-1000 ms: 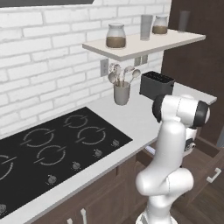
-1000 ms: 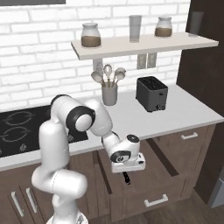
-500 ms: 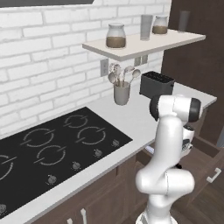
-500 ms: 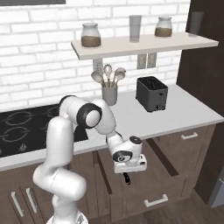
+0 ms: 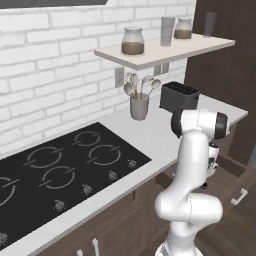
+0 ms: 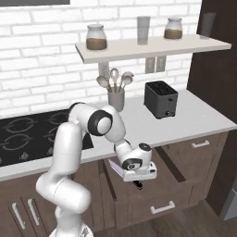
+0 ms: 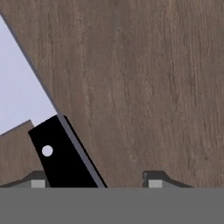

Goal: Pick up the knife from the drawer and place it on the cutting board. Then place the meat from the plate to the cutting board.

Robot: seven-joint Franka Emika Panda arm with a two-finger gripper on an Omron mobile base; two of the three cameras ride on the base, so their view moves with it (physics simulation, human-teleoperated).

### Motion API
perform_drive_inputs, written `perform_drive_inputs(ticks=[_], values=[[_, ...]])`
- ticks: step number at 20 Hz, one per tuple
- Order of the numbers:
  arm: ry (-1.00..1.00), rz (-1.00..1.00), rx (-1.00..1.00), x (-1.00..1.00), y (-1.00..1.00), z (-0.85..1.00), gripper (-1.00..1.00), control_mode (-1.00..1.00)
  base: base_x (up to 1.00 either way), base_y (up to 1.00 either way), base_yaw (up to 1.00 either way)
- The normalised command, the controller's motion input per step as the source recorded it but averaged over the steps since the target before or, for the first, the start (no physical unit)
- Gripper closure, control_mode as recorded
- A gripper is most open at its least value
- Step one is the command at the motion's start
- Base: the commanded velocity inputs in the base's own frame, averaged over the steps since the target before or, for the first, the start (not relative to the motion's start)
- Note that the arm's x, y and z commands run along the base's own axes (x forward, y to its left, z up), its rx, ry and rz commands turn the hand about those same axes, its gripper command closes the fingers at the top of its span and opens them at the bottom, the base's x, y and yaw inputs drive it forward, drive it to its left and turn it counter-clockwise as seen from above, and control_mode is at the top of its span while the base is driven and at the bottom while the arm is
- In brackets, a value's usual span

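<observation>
In the hand view the knife point(image 7: 61, 153) lies on the drawer's wooden floor point(image 7: 144, 87). It has a black handle with one pale rivet, and a pale blade running off to the upper left. My gripper point(image 7: 95, 181) is open astride the handle, which sits close to the left fingertip point(image 7: 37, 181) with a wide gap to the right one. In the right base view the gripper point(image 6: 137, 184) reaches down into the pulled-out dark brown drawer point(image 6: 159, 200). The left base view shows the gripper point(image 5: 203, 186) low beside the open drawer point(image 5: 235, 177).
A black toaster point(image 6: 160, 99) and a utensil crock point(image 6: 115, 98) stand on the pale counter point(image 6: 194, 118). The black cooktop point(image 5: 65, 175) lies to the left. Jars and a glass stand on the shelf point(image 6: 152, 46) above. A closed drawer point(image 6: 200, 144) sits to the right.
The hand has sunk a little deeper into the drawer, and the arm's elbow has swung to the right. The open drawer has slid in slightly; the rest of the kitchen has not shifted.
</observation>
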Motion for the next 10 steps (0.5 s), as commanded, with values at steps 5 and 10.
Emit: perform_drive_inputs(ticks=[5,10], values=[[0.0,0.0,0.0,-0.23,0.15,-0.56,1.0,-1.0,0.0,0.0,0.0],[0.0,0.01,0.0,-0.49,0.03,-0.57,1.0,-1.0,0.0,0.0,0.0]])
